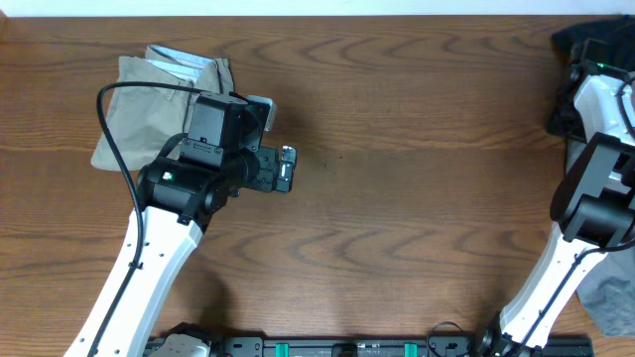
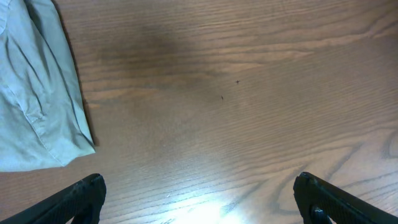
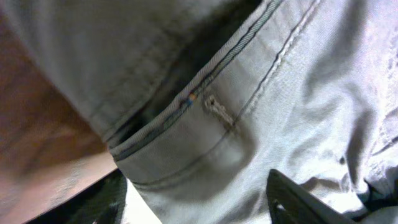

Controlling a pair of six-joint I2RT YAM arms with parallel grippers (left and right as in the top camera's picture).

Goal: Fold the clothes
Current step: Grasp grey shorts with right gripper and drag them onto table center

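Note:
Folded khaki-beige shorts (image 1: pixel 149 104) lie at the table's far left; their edge shows in the left wrist view (image 2: pixel 34 99). My left gripper (image 1: pixel 253 114) is just right of them. Its jaws (image 2: pixel 199 199) are open and empty over bare wood. A black garment (image 1: pixel 580 35) lies at the far right corner, where my right gripper (image 1: pixel 587 59) reaches. In the right wrist view, grey shorts (image 3: pixel 249 93) with a stitched pocket opening fill the frame. The right jaws (image 3: pixel 199 205) are spread open with grey cloth between the fingers. More grey cloth (image 1: pixel 610 297) lies at the near right edge.
The brown wooden table (image 1: pixel 397 198) shows bare wood between the two arms. The right arm's white links (image 1: pixel 556 268) run along the right edge. A black rail (image 1: pixel 347 347) runs along the front edge.

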